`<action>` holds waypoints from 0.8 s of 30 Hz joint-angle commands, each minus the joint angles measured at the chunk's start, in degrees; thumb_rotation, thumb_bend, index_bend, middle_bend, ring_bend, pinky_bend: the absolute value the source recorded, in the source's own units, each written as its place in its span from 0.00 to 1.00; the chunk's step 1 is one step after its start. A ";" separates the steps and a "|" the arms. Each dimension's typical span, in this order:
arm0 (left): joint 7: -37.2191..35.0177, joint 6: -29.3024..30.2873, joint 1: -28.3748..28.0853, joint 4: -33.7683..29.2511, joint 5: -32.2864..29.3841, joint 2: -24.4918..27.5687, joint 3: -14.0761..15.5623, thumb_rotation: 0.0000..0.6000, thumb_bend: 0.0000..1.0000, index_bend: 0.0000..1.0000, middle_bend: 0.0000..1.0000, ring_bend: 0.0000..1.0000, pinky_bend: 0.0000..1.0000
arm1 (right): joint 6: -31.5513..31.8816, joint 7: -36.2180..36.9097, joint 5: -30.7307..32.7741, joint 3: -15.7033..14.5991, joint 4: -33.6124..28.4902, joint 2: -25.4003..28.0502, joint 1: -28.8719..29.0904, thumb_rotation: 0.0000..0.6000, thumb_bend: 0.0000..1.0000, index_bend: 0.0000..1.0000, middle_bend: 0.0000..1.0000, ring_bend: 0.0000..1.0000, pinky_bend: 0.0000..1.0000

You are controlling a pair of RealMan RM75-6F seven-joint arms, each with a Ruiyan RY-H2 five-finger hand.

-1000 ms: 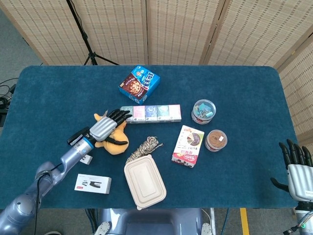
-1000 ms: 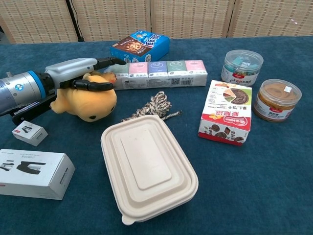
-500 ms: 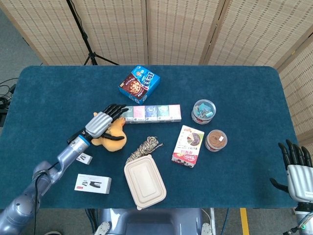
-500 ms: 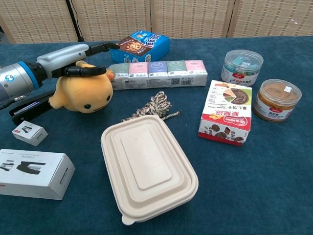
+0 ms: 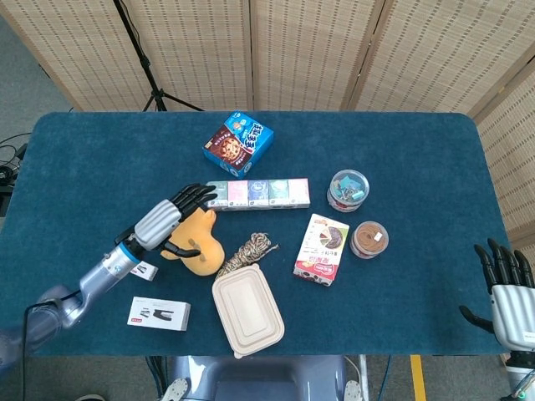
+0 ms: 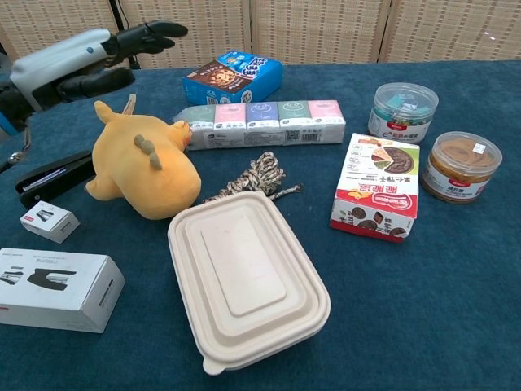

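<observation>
My left hand [image 5: 165,220] hovers with its fingers spread just above and to the left of a yellow plush toy [image 5: 198,245], holding nothing. In the chest view the left hand [image 6: 88,60] is raised clear of the plush toy [image 6: 146,167], which lies on the blue table [image 5: 84,167]. My right hand [image 5: 507,291] shows only in the head view, off the table's near right corner, fingers apart and empty.
Around the toy are a tissue-pack row [image 6: 264,120], a blue cookie box [image 6: 234,76], a rope bundle [image 6: 262,177], a lidded beige container [image 6: 244,277], a black stapler [image 6: 53,177], a small staples box [image 6: 49,221] and a white box [image 6: 57,287]. A red-white box [image 6: 377,186] and two jars [image 6: 402,112] stand to the right.
My left hand, which lay over the toy, has let go and lifted up and back to the left. The toy has tipped over and settled nearer the rope. The right hand is moving slowly.
</observation>
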 commanded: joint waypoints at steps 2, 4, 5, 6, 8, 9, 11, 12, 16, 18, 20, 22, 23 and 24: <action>11.80 4.22 3.96 -15.33 -0.72 10.58 -0.71 0.07 0.00 0.00 0.00 0.00 0.00 | 0.40 0.86 -0.57 -0.06 -0.36 0.47 -0.17 1.00 0.00 0.00 0.00 0.00 0.00; 17.44 5.43 5.81 -20.61 -1.74 13.79 -1.26 0.04 0.00 0.00 0.00 0.00 0.00 | 0.62 1.24 -0.91 -0.05 -0.60 0.79 -0.23 1.00 0.00 0.00 0.00 0.00 0.00; 19.07 5.68 6.61 -23.14 -2.12 15.41 -1.22 0.05 0.00 0.00 0.00 0.00 0.00 | 0.76 1.36 -1.09 -0.04 -0.71 0.90 -0.26 1.00 0.00 0.00 0.00 0.00 0.00; 21.39 6.08 7.74 -26.41 -2.60 17.61 -1.09 0.08 0.00 0.00 0.00 0.00 0.00 | 0.92 1.55 -1.28 -0.04 -0.86 1.06 -0.31 1.00 0.00 0.00 0.00 0.00 0.00; 25.04 6.26 9.29 -30.65 -3.39 20.51 -0.87 0.13 0.00 0.00 0.00 0.00 0.00 | 1.06 1.82 -1.47 -0.08 -1.09 1.31 -0.40 1.00 0.00 0.00 0.00 0.00 0.00; 28.10 6.03 10.80 -33.69 -4.55 22.83 -0.36 0.18 0.00 0.00 0.00 0.00 0.00 | 1.17 2.14 -1.64 -0.11 -1.31 1.55 -0.46 1.00 0.00 0.00 0.00 0.00 0.00; 32.17 4.99 12.70 -38.93 -6.33 26.35 0.60 0.29 0.00 0.00 0.00 0.00 0.00 | 1.42 2.63 -2.00 -0.16 -1.64 1.92 -0.57 1.00 0.00 0.00 0.00 0.00 0.00; 34.12 4.40 13.98 -42.24 -7.40 28.59 1.38 0.38 0.00 0.00 0.00 0.00 0.00 | 1.73 2.94 -2.42 -0.20 -1.88 2.19 -0.67 1.00 0.00 0.00 0.00 0.00 0.00; 39.83 4.80 18.35 -49.10 -9.80 33.64 3.27 0.77 0.00 0.00 0.00 0.00 0.00 | 2.79 3.58 -3.84 -0.42 -2.40 2.86 -1.04 1.00 0.00 0.00 0.00 0.00 0.00; 41.59 5.74 20.97 -51.39 -10.84 35.21 4.15 0.93 0.00 0.00 0.00 0.00 0.00 | 3.25 3.85 -4.42 -0.58 -2.64 3.16 -1.28 1.00 0.00 0.00 0.00 0.00 0.00; 42.72 6.52 23.10 -52.86 -11.63 36.27 4.77 1.00 0.00 0.00 0.00 0.00 0.00 | 3.63 4.04 -4.86 -0.67 -2.85 3.38 -1.46 1.00 0.00 0.00 0.00 0.00 0.00; 43.96 7.51 25.53 -53.99 -12.21 37.14 5.48 1.00 0.00 0.00 0.00 0.00 0.00 | 4.03 4.22 -5.29 -0.76 -3.00 3.59 -1.66 1.00 0.00 0.00 0.00 0.00 0.00; 44.36 8.07 26.56 -54.39 -12.44 37.37 5.66 1.00 0.00 0.00 0.00 0.00 0.00 | 4.19 4.29 -5.47 -0.80 -3.01 3.69 -1.74 1.00 0.00 0.00 0.00 0.00 0.00; 44.89 8.86 27.83 -54.77 -12.62 37.55 5.77 1.00 0.00 0.00 0.00 0.00 0.00 | 4.38 4.40 -5.66 -0.84 -3.02 3.79 -1.85 1.00 0.00 0.00 0.00 0.00 0.00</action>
